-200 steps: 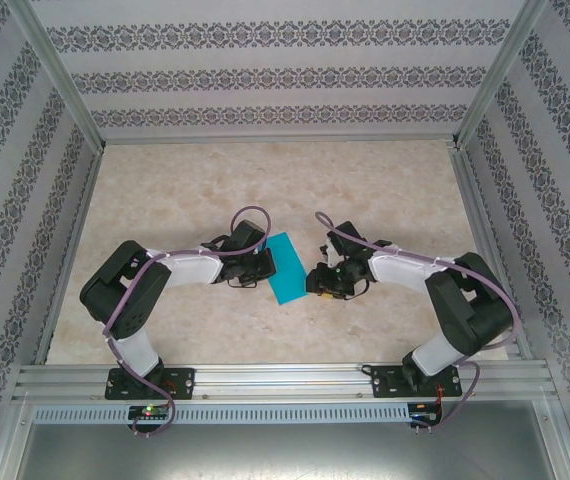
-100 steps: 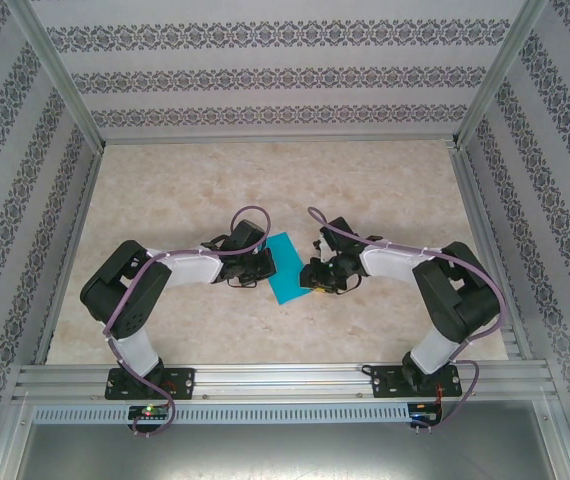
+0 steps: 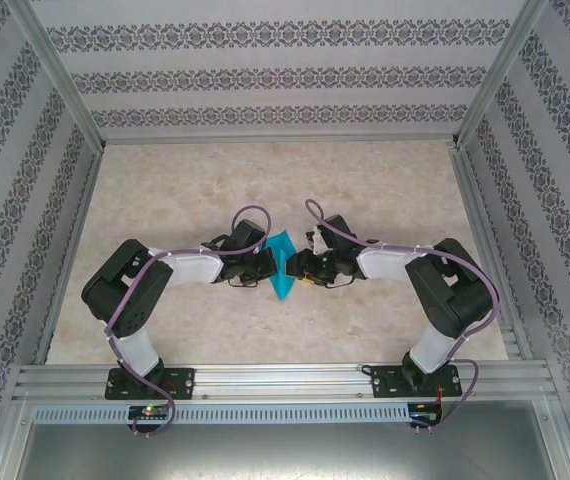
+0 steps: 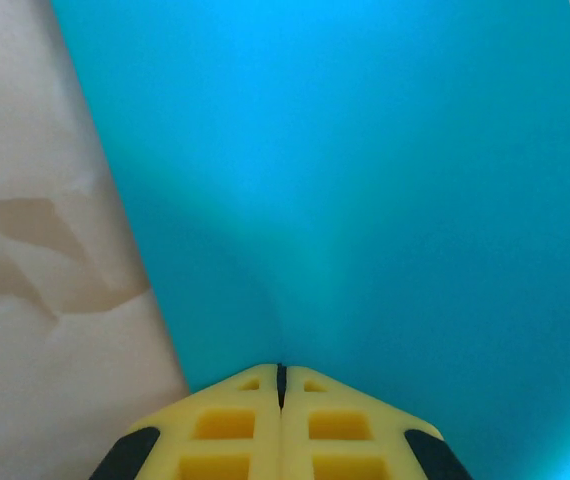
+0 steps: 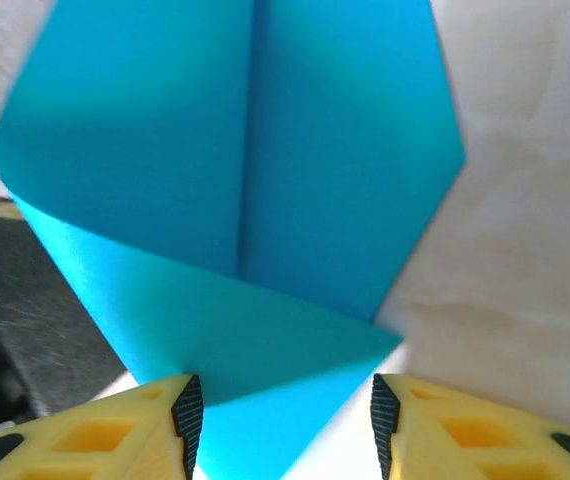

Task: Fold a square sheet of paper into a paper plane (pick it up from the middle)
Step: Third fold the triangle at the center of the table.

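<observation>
The square sheet of paper (image 3: 283, 266) is teal and lies between both grippers at the middle of the table, bent up into a narrow shape. In the left wrist view my left gripper (image 4: 281, 372) is shut on the near edge of the paper (image 4: 365, 180), and a soft crease runs away from its tips. My right gripper (image 5: 280, 420) stands open, with a raised corner flap of the paper (image 5: 165, 130) between its fingers (image 5: 187, 412). From above, the left gripper (image 3: 265, 266) and right gripper (image 3: 303, 270) face each other across the sheet. The paper plane is out of view.
The marbled tabletop (image 3: 365, 180) is bare behind and around the arms. Aluminium rails (image 3: 285, 380) frame the near edge and the sides, with patterned walls beyond. The dark body of the left arm (image 5: 25, 300) sits just past the paper in the right wrist view.
My right gripper has moved left up to the paper and opened wider. The sheet's right side has risen, so it looks narrower from above. The left gripper has stayed shut in place.
</observation>
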### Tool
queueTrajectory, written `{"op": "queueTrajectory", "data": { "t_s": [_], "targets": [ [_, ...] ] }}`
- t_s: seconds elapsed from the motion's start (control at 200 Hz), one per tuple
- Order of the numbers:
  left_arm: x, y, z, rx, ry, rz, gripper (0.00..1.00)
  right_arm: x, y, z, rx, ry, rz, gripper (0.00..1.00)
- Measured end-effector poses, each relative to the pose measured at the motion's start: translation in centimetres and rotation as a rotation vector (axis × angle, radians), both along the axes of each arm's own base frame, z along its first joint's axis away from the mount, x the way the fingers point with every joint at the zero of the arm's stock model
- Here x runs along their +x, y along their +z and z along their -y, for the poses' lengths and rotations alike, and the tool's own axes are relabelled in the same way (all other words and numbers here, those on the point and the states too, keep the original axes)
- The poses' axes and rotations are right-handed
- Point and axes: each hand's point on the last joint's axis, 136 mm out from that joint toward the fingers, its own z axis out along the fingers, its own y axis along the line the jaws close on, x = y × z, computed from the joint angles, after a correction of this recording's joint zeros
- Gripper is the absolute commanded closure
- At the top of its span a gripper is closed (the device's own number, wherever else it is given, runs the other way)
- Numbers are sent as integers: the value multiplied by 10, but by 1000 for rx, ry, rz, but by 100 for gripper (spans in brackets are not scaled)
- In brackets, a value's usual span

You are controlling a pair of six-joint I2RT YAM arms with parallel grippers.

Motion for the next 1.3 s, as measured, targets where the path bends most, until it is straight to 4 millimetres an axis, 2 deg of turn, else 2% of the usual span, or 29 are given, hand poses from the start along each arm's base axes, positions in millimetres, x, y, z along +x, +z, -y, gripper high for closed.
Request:
{"op": "queueTrajectory", "data": {
  "t_s": [0.125,0.215,0.475,0.639,0.889,1.139,1.304],
  "targets": [
    [1,0,-1,-4,3,0,100,14,6,-6,84,-18,14,48],
    [1,0,-1,-6,2,-2,100,17,6,-9,117,-14,7,48],
    [1,0,-1,-17,1,-6,100,25,14,-13,183,-1,30,31],
    [2,0,-2,-23,1,-11,100,30,14,-8,186,-10,41,31],
    [2,0,-2,-24,1,-12,100,22,15,-7,207,11,-5,43],
    [2,0,-2,-25,0,-12,100,-15,6,12,159,2,-115,63],
    [2,0,-2,-25,0,-12,100,-23,14,21,140,-20,-119,76]
  ]
}}
